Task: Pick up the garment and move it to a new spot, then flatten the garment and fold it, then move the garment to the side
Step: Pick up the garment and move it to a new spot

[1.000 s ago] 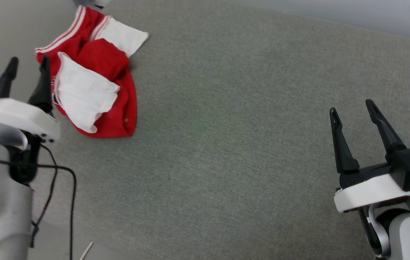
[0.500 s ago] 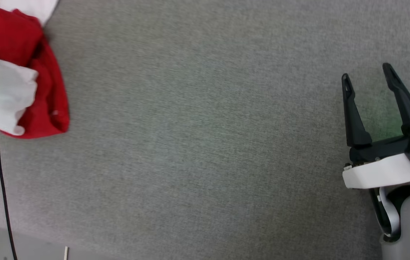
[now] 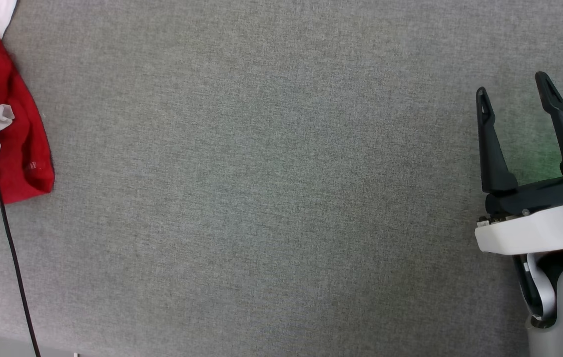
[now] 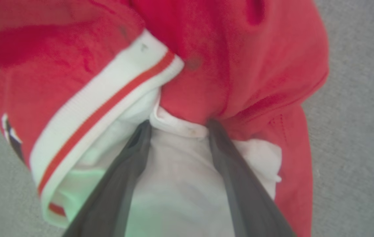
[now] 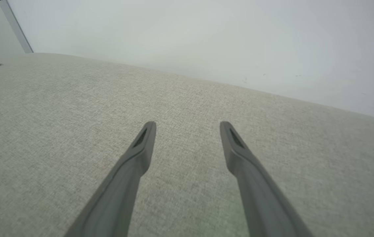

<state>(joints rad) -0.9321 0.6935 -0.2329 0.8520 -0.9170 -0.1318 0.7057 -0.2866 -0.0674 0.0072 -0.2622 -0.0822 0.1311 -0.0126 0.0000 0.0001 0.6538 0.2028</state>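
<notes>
Grey woven surface [image 3: 261, 198] throughout; pale wall [image 5: 206, 33] beyond its far edge in the right wrist view.

Left tool [image 4: 178, 124]: fingers spread wide, straddling a white sleeve fold of the garment [image 4: 256, 65], tips pressed in where white meets red. Not closed on the cloth; nothing lifted. Striped trim just left of the fingers in that view, red body bunched above and to the right.

Right tool [image 3: 512, 84]: fingers spread wide, empty, over bare surface, well apart from the garment.

Garment position: crumpled at the far left of the head view, neither flattened nor folded. Dark cable [image 3: 8, 238] trailing across its white part and down past it.

Risks, as judged:
- Closing here probably catches a single sleeve layer; on lifting, the rest likely to hang twisted and be harder to spread flat.
- Tips driven deep may pinch the surface cloth together with the sleeve.
- Cable may snag the hem during the carry.
</notes>
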